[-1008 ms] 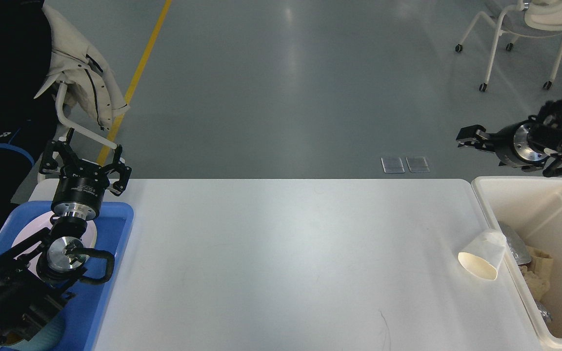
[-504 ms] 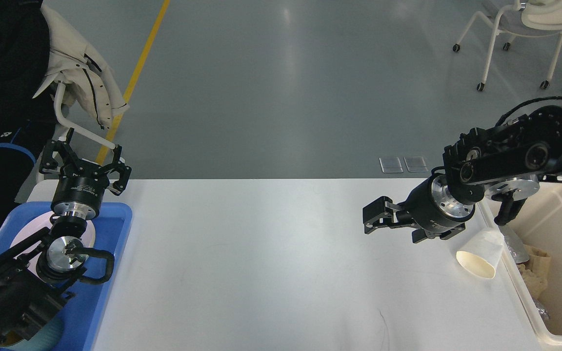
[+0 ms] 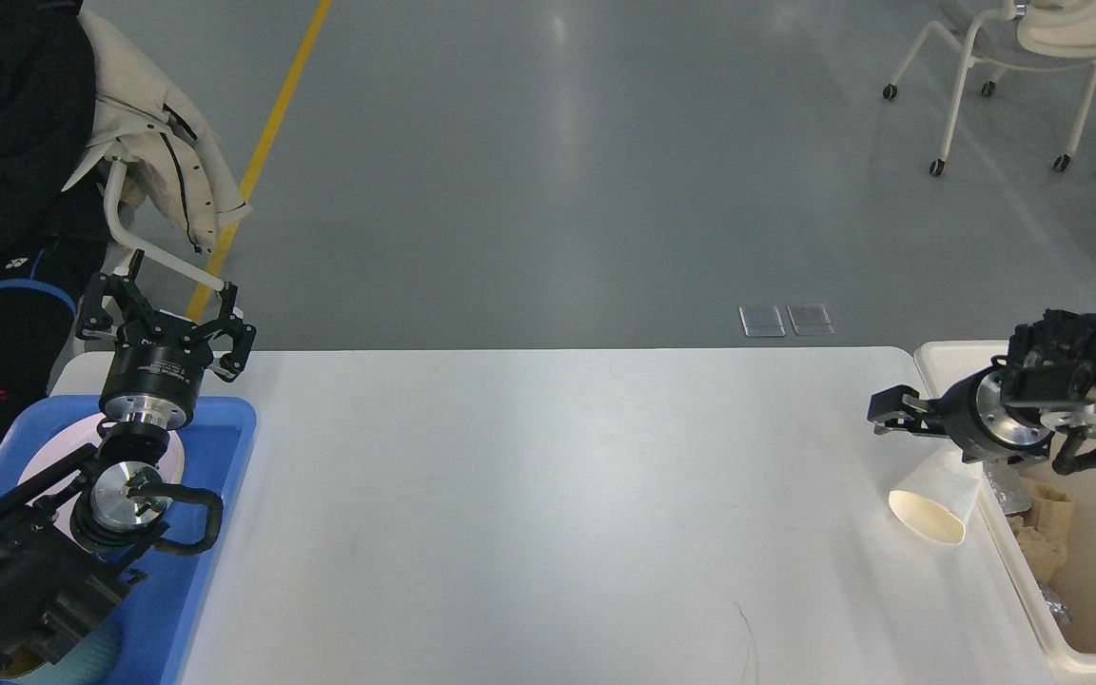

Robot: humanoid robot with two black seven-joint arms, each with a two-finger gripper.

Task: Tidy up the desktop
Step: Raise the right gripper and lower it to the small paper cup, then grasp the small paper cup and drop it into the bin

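Note:
The white desktop point(image 3: 557, 495) fills the middle of the head view. A white paper cup point(image 3: 933, 495) lies on its side at the desktop's right edge, mouth toward me, leaning on the cream bin point(image 3: 948, 360). My right gripper point(image 3: 886, 416) hovers just above and behind the cup, pointing left; its fingers are seen edge-on, so I cannot tell how they stand. My left gripper point(image 3: 166, 319) is open and empty, held up over the far end of the blue tray point(image 3: 215, 533).
The blue tray holds a white plate point(image 3: 44, 461) under my left arm. The bin holds crumpled paper and foil point(image 3: 1047, 514). A chair with a beige jacket point(image 3: 158, 133) and a person in black stand at the far left. A white chair point(image 3: 1014, 57) is far right.
My right arm swung out left over the desktop, then pulled back right; its gripper now sits just above the cup. The cup, tray and left arm have not moved.

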